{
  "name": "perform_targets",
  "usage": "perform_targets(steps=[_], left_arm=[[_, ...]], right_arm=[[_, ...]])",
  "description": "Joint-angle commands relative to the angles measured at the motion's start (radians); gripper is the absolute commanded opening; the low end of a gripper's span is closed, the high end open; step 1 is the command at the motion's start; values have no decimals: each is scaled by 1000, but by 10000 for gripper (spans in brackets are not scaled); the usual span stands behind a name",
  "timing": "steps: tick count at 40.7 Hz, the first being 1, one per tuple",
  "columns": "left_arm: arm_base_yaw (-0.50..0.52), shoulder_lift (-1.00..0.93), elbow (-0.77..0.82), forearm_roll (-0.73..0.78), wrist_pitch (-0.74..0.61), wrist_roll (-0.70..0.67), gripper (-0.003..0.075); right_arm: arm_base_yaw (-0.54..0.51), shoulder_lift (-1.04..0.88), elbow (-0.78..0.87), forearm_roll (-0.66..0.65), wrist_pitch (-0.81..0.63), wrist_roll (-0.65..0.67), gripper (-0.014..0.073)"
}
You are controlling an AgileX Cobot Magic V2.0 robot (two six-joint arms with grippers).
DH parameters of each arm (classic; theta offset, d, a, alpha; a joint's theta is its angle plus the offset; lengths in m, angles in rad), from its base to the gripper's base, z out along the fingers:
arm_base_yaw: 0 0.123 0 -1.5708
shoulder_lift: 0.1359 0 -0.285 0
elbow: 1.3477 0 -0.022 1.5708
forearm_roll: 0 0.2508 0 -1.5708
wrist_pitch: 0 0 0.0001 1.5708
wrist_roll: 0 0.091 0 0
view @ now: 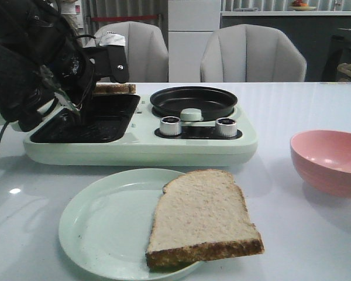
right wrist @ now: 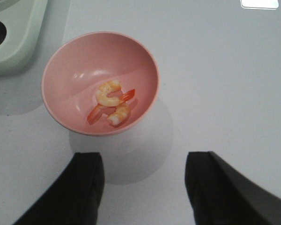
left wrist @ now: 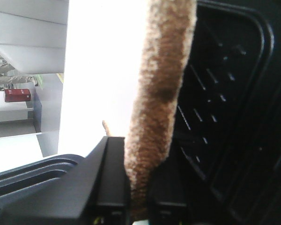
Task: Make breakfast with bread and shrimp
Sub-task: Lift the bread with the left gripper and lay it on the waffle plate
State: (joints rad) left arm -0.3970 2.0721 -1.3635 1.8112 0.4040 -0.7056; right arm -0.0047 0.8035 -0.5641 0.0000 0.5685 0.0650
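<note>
Over the breakfast maker's [view: 140,149] grill tray [view: 88,123]: left gripper [left wrist: 138,197] apparently clamps a bread slice [left wrist: 161,93] | plate [view: 99,225]: second slice [view: 202,219] | worktop [right wrist: 225,70]: right gripper [right wrist: 143,185] spread above pink bowl [right wrist: 65,75] holding shrimp [right wrist: 111,102]

Bread [view: 202,216] beige, brown crust; shrimp [right wrist: 111,102] orange-white; bowl [right wrist: 70,70] pink; plate [view: 105,222] pale green.
</note>
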Motion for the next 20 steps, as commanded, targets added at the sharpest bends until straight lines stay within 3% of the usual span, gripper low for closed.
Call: perform_targets(steps=[1, 6, 9, 20], left_arm=[[4, -58, -34, 50, 50, -7, 223], [2, -58, -34, 50, 115, -7, 398], [2, -60, -34, 50, 148, -9, 463], [2, -173, 83, 50, 85, -16, 472]], right_arm=[[-6, -2, -28, -9, -57, -6, 498], [-6, -2, -28, -9, -57, -6, 498], [-6, -2, -28, -9, -57, -6, 498], [-6, -2, -28, -9, -57, -6, 498]])
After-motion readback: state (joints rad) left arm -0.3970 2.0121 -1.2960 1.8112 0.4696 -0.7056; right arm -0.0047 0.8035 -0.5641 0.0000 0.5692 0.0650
